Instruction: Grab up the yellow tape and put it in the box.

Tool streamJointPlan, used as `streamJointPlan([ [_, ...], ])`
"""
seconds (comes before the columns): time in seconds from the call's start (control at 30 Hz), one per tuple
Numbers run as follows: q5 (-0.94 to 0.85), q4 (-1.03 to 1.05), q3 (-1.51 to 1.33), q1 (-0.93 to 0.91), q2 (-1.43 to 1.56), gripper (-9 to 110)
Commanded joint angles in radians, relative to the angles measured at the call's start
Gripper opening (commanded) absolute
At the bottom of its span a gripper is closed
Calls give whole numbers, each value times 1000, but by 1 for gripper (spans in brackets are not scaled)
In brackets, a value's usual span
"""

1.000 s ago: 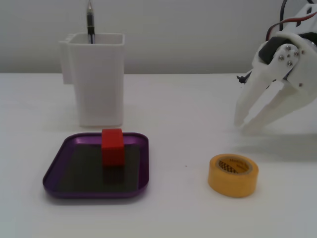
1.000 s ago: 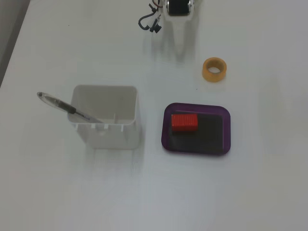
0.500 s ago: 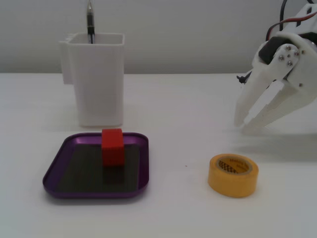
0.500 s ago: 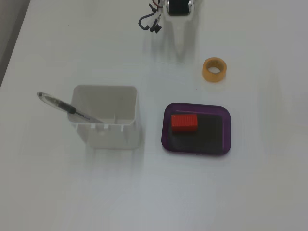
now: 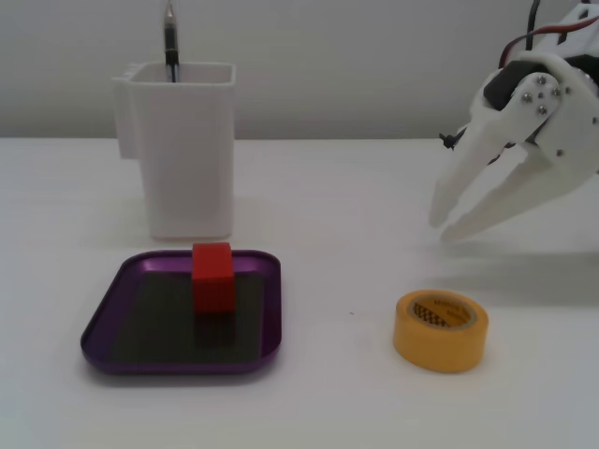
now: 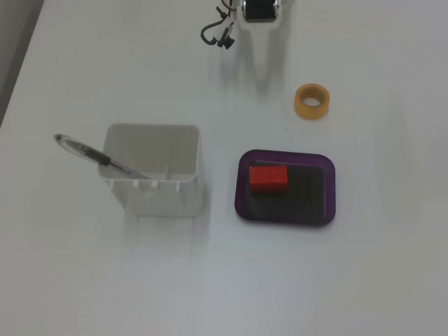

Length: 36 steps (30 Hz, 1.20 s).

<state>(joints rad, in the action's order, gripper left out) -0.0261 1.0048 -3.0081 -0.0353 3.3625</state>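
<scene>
Since a second ago the white gripper [image 5: 442,224] has lifted slightly and edged left in the low fixed view, its tips now a little higher above the white table [image 5: 356,187]; everything else lies where it did. The claw hangs in the air with its two long fingers closed together, holding nothing, angled down and to the left. In the fixed view from above, the gripper [image 6: 262,70] appears only as a pale wedge at the top edge, pointing down the picture.

The yellow tape [image 5: 440,329] lies flat on the table, below and just left of the fingertips in the low view and well apart from them. It is a thick yellow-orange roll with a smooth, slightly glossy outer wall, and a dark patterned core shows inside its ring. From above, the tape [image 6: 311,101] reads as a ring, to the right of the gripper and above the box [image 6: 241,199].

The box [image 5: 103,341], a shallow purple tray with rounded corners and a dark shiny floor, holds a red cube [image 5: 212,276]. Behind it stands a tall white container [image 5: 187,159] with a pen [image 5: 170,42].
</scene>
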Motion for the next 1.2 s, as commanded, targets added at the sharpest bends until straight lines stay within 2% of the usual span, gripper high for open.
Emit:
streamJointPlan([
  [0.0, -8, -25, 80, -8, 43, 0],
  [0.2, -6, -31, 193, -6, -137, 3],
  [0.47, 5, -8, 676, 17, -802, 6],
  [0.73, 2, 253, 1081, 244, -1307, 17],
  [0.93, 2, 261, 1109, 270, -1451, 17],
  [1.17, 2, 210, 982, 279, -1477, 17],
])
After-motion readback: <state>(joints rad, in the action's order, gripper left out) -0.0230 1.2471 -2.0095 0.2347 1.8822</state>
